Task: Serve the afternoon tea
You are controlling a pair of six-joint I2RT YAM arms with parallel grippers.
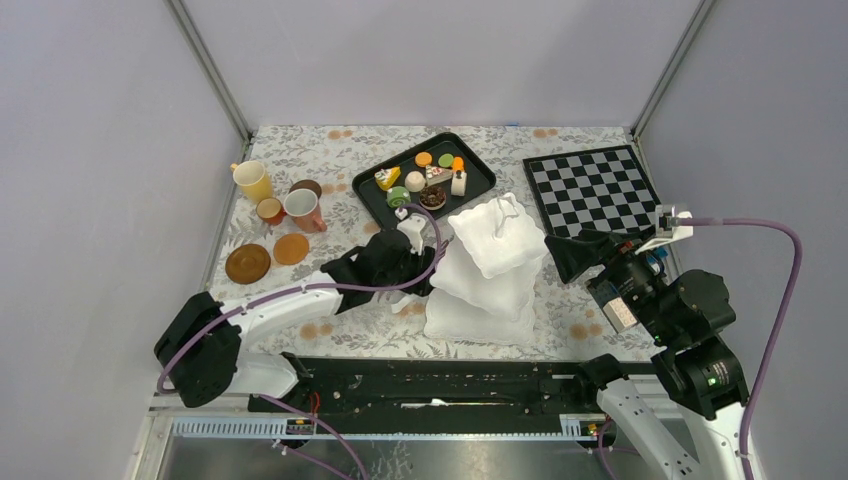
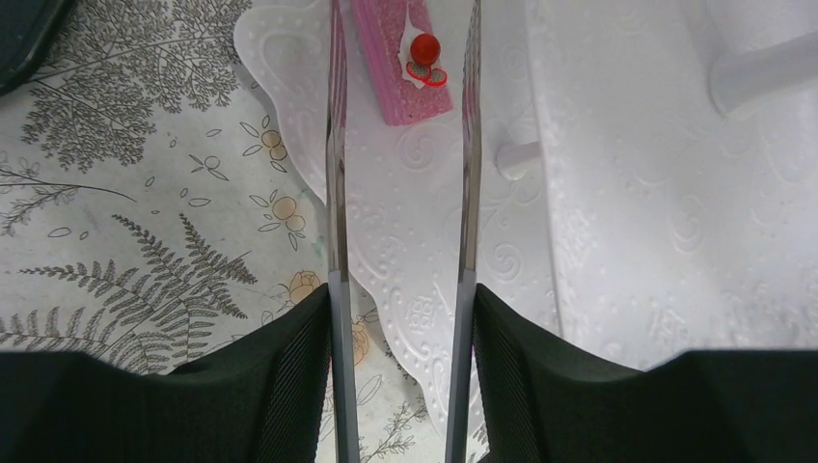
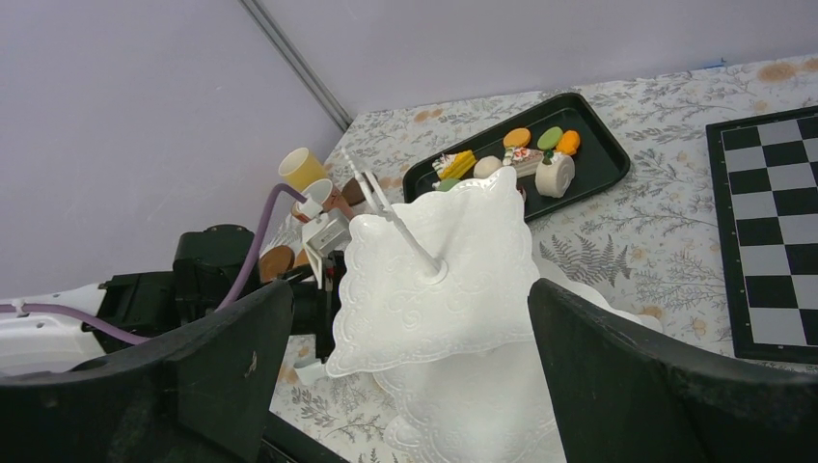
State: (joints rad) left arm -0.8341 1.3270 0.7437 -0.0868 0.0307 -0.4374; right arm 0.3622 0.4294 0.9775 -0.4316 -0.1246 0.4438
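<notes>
The white three-tier stand (image 1: 495, 245) stands at the table's middle. My left gripper (image 1: 405, 262) is at its left side, half open around the silver tongs (image 2: 335, 193). The tong arms are apart. A pink cake slice with a red cherry (image 2: 400, 58) lies on a lower tier of the stand (image 2: 598, 193), between the tong tips. My right gripper (image 1: 565, 255) is open and empty, just right of the stand's top tier (image 3: 434, 280). More toy cakes and macarons (image 1: 420, 180) lie on the black tray (image 1: 470, 185).
A yellow cup (image 1: 252, 180), a pink cup (image 1: 302, 208) and small brown cups (image 1: 270, 210) stand at the back left. Two brown saucers (image 1: 247, 263) lie in front of them. A chessboard (image 1: 590, 185) lies at the back right.
</notes>
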